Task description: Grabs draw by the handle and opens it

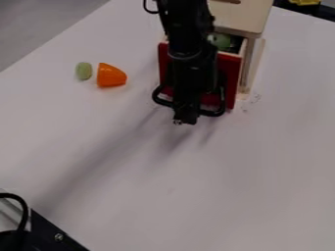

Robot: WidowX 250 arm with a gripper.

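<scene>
The black gripper [186, 115] hangs down in front of the red drawer front [227, 73], at the middle of the black handle [214, 112]. It covers the handle's centre, and a curved end of the handle shows on each side of it. Whether it holds the handle cannot be made out. The drawer stands partly out of the light wooden cabinet [243, 18], with a gap behind its front. Inside the drawer lies a green object [222, 41], partly hidden by the arm.
Left of the drawer, an orange piece [110, 75] and a small pale green piece [83, 71] lie on the white table [196, 196]. Black hardware with a cable [25, 215] occupies the lower left corner. Something yellow [305, 2] is at the top right.
</scene>
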